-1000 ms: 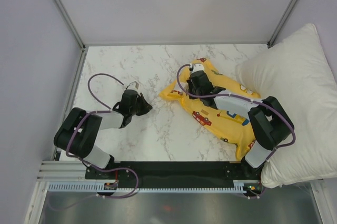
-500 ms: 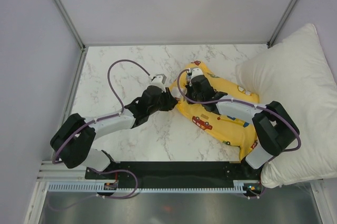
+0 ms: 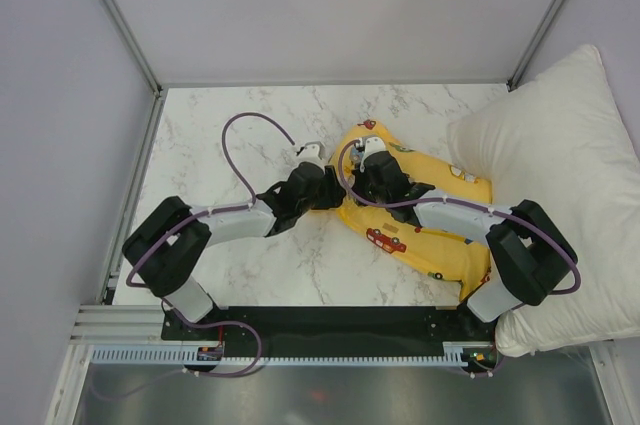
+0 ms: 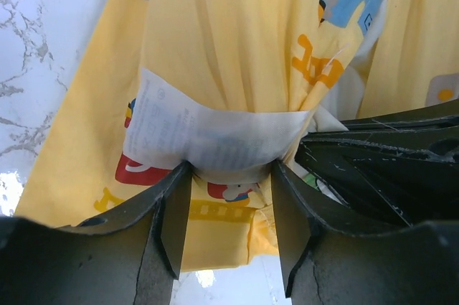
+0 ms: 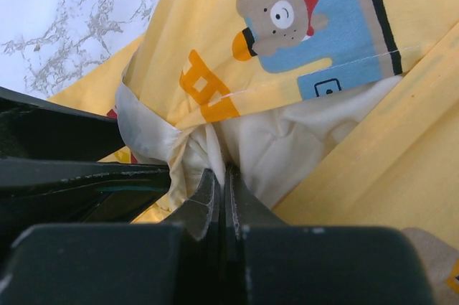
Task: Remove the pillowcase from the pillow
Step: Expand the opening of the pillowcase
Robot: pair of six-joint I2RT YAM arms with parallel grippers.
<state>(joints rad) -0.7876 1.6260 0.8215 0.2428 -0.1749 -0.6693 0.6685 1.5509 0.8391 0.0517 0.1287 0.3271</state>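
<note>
Right pincer [image 5: 219,201]: low centre of its wrist view, jaws pressed together on a bunch of the pillowcase's cream inner cloth, which shows under the yellow hem.
Left pincer [image 4: 229,222]: jaws partly apart, gripping nothing; a white label [image 4: 215,140] lies between the fingertips.
Pillowcase [image 3: 435,220]: centre-right of the top view, rumpled on the marble table [image 3: 220,125], both pincers at its left end.
White pillow [image 3: 560,165]: right edge, just beside the pillowcase.
</note>
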